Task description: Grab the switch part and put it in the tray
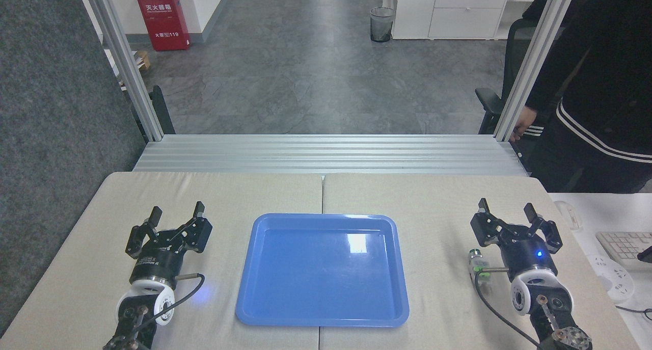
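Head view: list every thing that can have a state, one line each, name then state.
Large shallow glossy blue plastic tray: empty, flat on the table.
Small white-and-green switch part: on the table, beside the right gripper, outside the tray.
Left gripper: open, holding nothing.
Right gripper: open, holding nothing.
Wire wastebasket: upright on the floor.

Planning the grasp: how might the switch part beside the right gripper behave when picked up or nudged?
The switch part looks small, so probably light and easily knocked aside. Its rounded silver end suggests it could roll or pivot. It appears rigid plastic and metal, unlikely to flex.
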### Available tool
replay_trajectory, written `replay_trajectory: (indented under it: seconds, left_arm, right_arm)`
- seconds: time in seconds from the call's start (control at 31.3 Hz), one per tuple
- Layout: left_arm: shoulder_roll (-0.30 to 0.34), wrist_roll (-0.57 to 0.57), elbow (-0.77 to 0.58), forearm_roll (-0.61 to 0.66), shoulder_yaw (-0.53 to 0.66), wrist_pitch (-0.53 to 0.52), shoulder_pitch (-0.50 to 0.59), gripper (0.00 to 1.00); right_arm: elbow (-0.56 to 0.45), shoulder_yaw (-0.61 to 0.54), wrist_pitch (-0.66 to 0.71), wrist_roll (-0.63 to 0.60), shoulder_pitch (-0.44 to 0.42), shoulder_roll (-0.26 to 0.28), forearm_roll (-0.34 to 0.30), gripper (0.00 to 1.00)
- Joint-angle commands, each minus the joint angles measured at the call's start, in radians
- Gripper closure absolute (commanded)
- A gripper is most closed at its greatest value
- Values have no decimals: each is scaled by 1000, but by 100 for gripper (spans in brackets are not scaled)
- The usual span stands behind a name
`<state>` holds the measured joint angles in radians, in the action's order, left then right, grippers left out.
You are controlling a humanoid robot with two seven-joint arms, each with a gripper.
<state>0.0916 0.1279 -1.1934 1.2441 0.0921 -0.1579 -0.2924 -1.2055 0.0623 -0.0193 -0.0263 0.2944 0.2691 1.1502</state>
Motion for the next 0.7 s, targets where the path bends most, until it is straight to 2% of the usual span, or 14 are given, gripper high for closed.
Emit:
replay_trajectory:
  seconds: [0.0,0.67]
  left_arm:
    - [-3,-1,12,0,0,3,-7,0]
    - [-3,1,23,0,0,3,-14,0]
  right_arm:
    - [-2,4,6,0,-3,4,-6,2]
    - [-42,4,2,39,-15,2,-4,2]
